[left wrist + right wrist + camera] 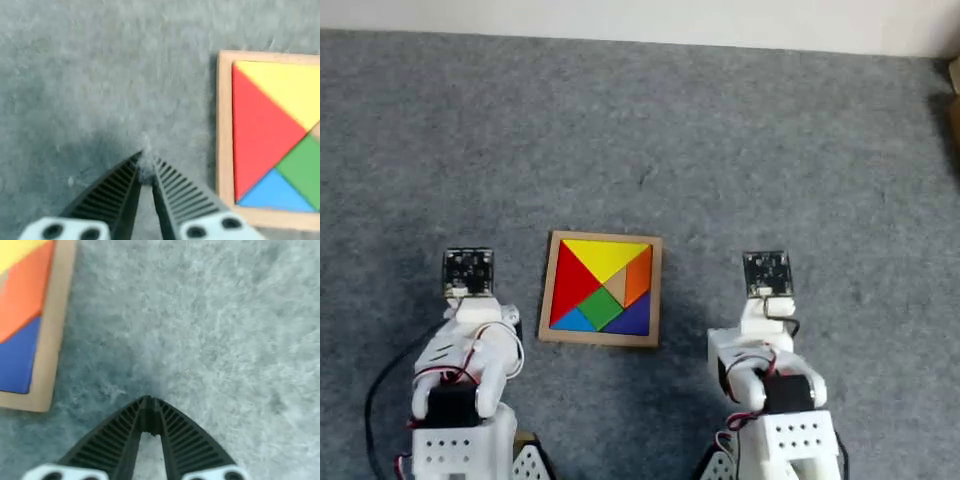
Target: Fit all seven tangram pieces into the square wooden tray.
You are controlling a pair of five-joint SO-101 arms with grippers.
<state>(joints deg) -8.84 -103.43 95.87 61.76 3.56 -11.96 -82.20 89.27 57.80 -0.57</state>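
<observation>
The square wooden tray point(546, 290) lies on grey carpet point(720, 150) between the arms, packed flush: yellow triangle point(605, 257), red triangle point(570, 285), green square point(603, 305), orange piece point(638, 275). The left gripper point(146, 162) and right gripper point(149, 402) flank it, jaws together, holding nothing

open carpet point(640, 130) beyond tray point(548, 290); arms point(470, 350) flank it

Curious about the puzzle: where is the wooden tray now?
In the high view the wooden tray lies on the grey carpet between the left arm and the right arm, coloured pieces inside.
</observation>
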